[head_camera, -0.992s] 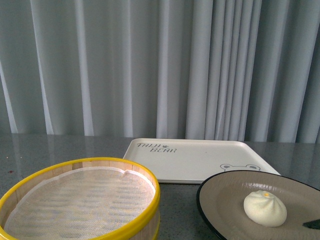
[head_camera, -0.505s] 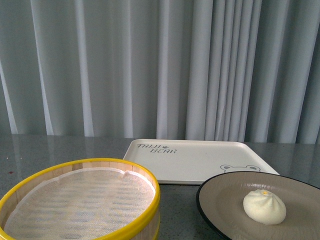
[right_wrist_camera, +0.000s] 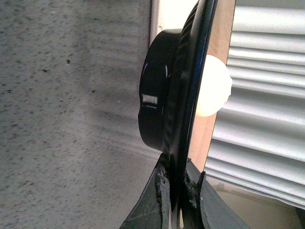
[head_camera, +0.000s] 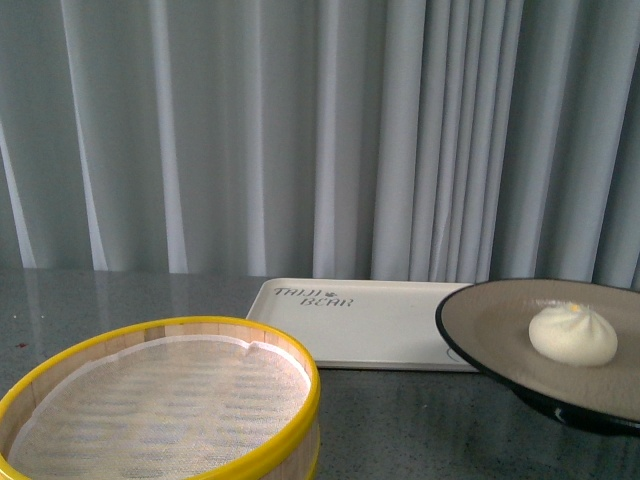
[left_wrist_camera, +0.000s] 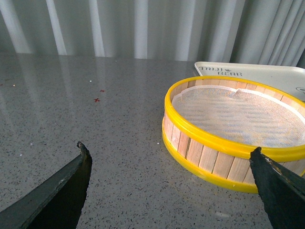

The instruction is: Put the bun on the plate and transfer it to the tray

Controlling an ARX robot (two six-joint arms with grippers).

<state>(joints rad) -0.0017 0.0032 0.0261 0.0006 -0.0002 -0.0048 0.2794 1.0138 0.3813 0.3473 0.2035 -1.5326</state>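
Note:
The plate, beige-grey inside with a black rim, hangs in the air at the front view's right, its left edge over the right end of the tray. On the plate rests the cream-white bun. The right wrist view shows the plate edge-on, its black foot to one side and the bun on the other, with my right gripper shut on the rim. My left gripper is open above bare table beside the steamer basket.
A yellow-rimmed bamboo steamer basket, lined with white cloth, stands at the front left, also large in the left wrist view as the basket. Grey curtains close off the back. The speckled grey tabletop stretches to the left.
The plate with the bun has risen off the table and moved up and to the right, now partly over the tray. The basket and tray stayed put.

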